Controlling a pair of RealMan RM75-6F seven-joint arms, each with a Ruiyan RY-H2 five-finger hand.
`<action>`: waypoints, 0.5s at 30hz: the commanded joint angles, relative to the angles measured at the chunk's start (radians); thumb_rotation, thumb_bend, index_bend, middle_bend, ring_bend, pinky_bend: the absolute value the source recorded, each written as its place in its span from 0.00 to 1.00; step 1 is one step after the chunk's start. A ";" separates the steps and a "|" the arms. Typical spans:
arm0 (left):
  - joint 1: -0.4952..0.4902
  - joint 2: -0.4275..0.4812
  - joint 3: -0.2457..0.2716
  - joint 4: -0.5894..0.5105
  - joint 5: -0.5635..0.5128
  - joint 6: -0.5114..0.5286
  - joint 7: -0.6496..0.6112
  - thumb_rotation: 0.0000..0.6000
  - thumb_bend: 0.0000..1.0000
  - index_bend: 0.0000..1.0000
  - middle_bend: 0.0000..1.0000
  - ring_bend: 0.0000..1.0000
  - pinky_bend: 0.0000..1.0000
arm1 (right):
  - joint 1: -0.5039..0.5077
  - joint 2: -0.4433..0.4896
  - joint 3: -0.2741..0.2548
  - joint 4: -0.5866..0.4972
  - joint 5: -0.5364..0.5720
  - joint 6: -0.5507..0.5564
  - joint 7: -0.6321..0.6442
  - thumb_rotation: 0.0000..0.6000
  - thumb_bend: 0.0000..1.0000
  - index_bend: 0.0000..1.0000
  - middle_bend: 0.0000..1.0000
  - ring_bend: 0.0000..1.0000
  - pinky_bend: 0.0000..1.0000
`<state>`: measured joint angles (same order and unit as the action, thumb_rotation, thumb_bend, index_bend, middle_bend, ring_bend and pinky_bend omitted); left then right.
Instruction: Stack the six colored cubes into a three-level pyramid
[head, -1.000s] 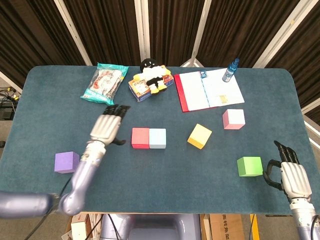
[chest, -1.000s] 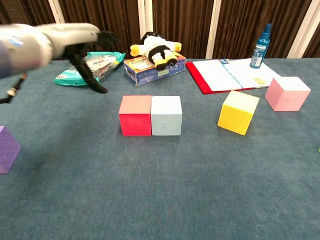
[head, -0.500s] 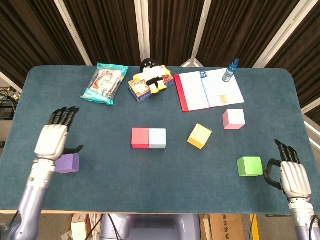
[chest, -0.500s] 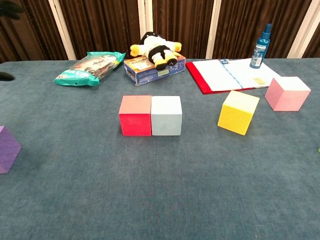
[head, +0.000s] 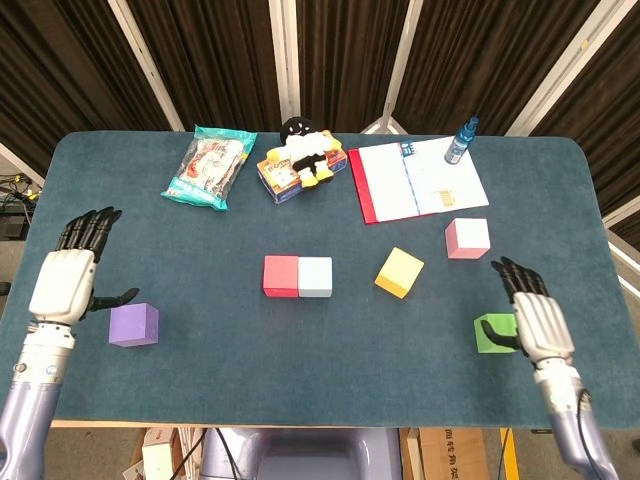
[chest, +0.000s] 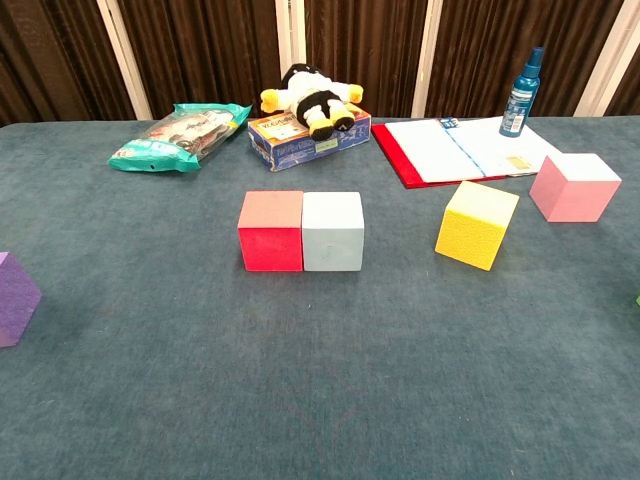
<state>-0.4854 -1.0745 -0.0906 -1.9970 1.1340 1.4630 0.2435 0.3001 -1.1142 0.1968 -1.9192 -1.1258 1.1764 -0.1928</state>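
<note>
Flanking red cube: pale-blue cube, touching.

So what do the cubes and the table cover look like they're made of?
The cubes, such as the red cube and yellow cube, look like matte foam or painted wood: flat colour, no glare, slightly soft edges. I can't tell which. The table cover looks like dark teal felt or short-pile carpet, with a fuzzy, mottled texture.

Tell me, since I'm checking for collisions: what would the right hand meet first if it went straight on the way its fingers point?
Probably the pink cube: the right hand over the green cube points up-left toward it, though height is unclear.
</note>
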 joint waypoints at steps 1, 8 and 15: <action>0.006 0.003 -0.007 -0.002 0.005 -0.004 -0.002 1.00 0.05 0.00 0.03 0.00 0.00 | 0.067 -0.059 0.025 0.009 0.079 -0.047 -0.082 1.00 0.34 0.00 0.00 0.00 0.00; 0.021 0.006 -0.024 -0.003 0.008 -0.019 -0.005 1.00 0.05 0.00 0.03 0.00 0.00 | 0.165 -0.169 0.048 0.074 0.246 -0.094 -0.183 1.00 0.34 0.00 0.00 0.00 0.00; 0.030 0.004 -0.039 0.002 0.006 -0.033 -0.002 1.00 0.05 0.00 0.03 0.00 0.00 | 0.229 -0.251 0.072 0.121 0.353 -0.097 -0.218 1.00 0.34 0.00 0.00 0.00 0.00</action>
<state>-0.4557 -1.0704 -0.1287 -1.9952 1.1402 1.4301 0.2407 0.5156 -1.3486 0.2616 -1.8107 -0.7870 1.0818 -0.3988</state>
